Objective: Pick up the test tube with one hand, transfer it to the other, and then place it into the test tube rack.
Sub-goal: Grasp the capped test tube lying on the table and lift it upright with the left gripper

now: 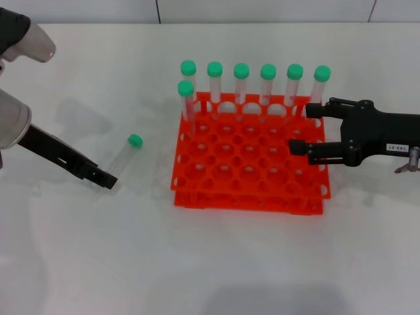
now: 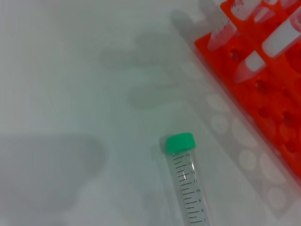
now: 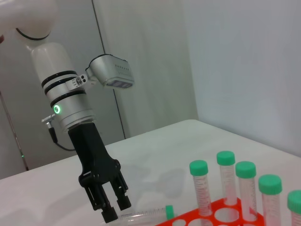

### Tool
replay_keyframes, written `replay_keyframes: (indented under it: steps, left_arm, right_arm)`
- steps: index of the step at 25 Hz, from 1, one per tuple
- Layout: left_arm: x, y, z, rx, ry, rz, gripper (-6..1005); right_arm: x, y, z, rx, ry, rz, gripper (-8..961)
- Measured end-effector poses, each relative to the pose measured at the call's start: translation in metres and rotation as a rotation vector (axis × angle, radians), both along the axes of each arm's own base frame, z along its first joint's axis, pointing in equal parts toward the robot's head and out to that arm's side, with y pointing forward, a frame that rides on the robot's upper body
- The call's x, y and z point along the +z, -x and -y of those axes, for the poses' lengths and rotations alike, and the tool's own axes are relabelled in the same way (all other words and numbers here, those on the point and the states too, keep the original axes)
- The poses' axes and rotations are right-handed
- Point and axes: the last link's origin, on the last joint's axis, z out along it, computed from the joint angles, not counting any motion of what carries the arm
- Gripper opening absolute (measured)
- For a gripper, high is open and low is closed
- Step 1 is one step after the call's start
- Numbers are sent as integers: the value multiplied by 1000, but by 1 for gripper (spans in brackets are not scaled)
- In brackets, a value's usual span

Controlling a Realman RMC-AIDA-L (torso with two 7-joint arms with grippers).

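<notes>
Your left gripper (image 1: 105,178) is down at the table with its fingers spread, tips just beside the clear end of the test tube (image 1: 125,154), not pinching it. The tube lies flat on the white table (image 1: 216,262), green cap pointing away, left of the orange-red test tube rack (image 1: 249,157). Your right gripper (image 1: 302,128) hangs over the rack's right edge, fingers spread, holding nothing. Seven capped tubes (image 1: 241,82) stand upright in the rack's far holes.

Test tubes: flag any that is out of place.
One test tube lies flat on the white table, left of the orange rack, while seven others stand upright in the rack. The left tool is at its lower end; the right tool is over the rack's right side.
</notes>
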Motion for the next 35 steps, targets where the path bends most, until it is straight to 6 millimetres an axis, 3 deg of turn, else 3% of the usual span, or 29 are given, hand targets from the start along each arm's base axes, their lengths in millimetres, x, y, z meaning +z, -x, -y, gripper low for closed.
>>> replay_keyframes:
  steps: [7,13,31,35]
  left_arm:
    - [-2,-2,0,-7,10,-8,591]
    - [-6,-1,2,-9,30,-22,501]
    - [-9,2,0,-5,23,-37,448]
    - [-10,1,0,-5,25,-38,365]
  right_arm:
    - [-1,0,0,-1,2,0,856]
    - [-1,0,0,0,1,1,855]
    - [-1,0,0,-1,1,1,853]
    - [-1,-1,0,-1,1,1,852]
